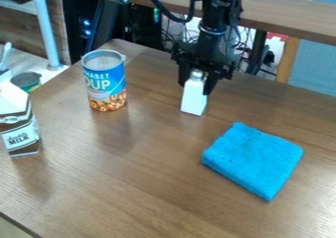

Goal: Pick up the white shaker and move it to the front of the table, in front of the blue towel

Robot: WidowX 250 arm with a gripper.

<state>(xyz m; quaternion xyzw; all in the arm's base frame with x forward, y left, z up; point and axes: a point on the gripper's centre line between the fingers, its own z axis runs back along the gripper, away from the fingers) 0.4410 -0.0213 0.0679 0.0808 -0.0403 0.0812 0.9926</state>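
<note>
At the back centre of the wooden table, the black gripper hangs down with its fingers closed around the top of a small white block-like object. The white object stands upright, its lower part showing below the fingers; whether it touches the table I cannot tell. Left of it stands a blue soup can with an orange lower band. A folded blue cloth lies to the front right of the gripper. At the left edge a brown and white milk carton stands upright.
The brown table runs to a rounded back corner near the can. Beyond its left edge are a metal pole and a small green-sided container. A wooden ledge and cables lie behind the arm.
</note>
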